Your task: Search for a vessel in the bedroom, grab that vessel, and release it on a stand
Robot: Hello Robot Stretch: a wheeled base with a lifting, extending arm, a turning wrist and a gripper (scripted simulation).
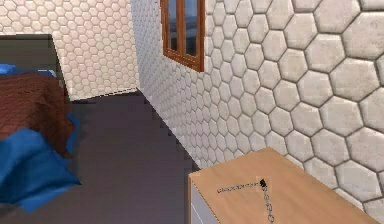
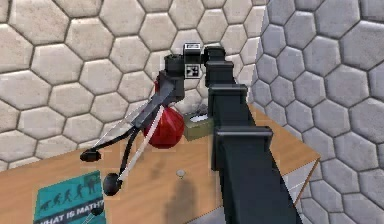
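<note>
the book (image 2: 70, 200) is lying at the table's (image 2: 170, 200) near left, and the arm (image 2: 240, 150) is reaching out past it, likely to bring the gripper (image 2: 101, 169) to the task's thing. farther out, the red round thing (image 2: 168, 130), probably the vessel, is sitting on the table behind the gripper, so i cannot tell whether the gripper is holding anything. the tiled wall (image 2: 80, 70) is rising just beyond.

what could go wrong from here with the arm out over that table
1. The red round vessel sits on the wooden table right at the gripper. I cannot tell whether it is held, so a lift may leave it behind or roll it.
2. The small box lies close beside the vessel and the arm; a pull back might sweep it along.
3. The teal book lies near the fingertips and could get nudged.
</note>
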